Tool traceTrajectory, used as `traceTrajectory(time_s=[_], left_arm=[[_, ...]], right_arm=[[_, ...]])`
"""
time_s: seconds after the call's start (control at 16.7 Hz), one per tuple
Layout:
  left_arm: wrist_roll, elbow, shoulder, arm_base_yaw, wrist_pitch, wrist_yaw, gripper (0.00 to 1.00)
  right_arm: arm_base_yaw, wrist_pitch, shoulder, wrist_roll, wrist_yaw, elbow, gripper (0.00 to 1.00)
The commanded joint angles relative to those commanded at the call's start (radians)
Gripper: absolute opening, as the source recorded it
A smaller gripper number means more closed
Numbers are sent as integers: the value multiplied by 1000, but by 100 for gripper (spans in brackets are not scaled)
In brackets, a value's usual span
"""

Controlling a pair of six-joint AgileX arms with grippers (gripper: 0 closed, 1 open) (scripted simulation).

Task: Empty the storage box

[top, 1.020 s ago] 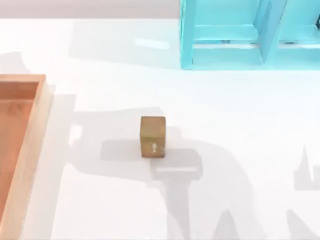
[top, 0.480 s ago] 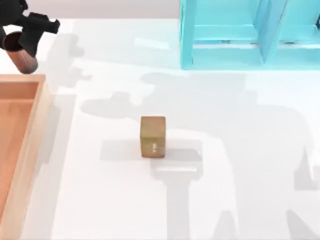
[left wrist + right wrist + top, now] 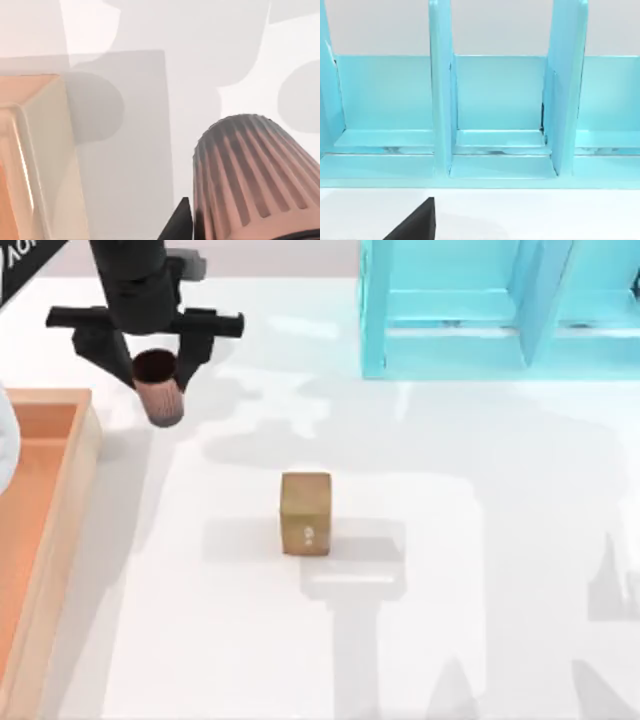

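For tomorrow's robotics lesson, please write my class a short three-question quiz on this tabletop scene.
1. True or false: the left end effector holds a ribbed brown cup.
2. The cup hangs: A) over the storage box; B) over the bare table beside it; C) inside the turquoise shelf unit.
3. What sits alone mid-table?

Key: 1 true; 2 B; 3 a small tan cube.

Top view overhead, looking down; left wrist close over storage box point(image 3: 45, 145) corner; right wrist faces shelf point(image 3: 495, 110).
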Motion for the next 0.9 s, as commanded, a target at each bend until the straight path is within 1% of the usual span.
traceTrajectory(time_s=[0.18, 0.48, 0.9], left_arm=[[-57, 21, 36, -22, -12, 23, 0], [-53, 13, 38, -18, -7, 22, 0], [-54, -127, 27, -19, 124, 23, 0]], right_arm=[[0, 0, 0, 0, 0, 0, 100], [0, 0, 0, 0, 0, 0, 100], [0, 0, 0, 0, 0, 0, 100]])
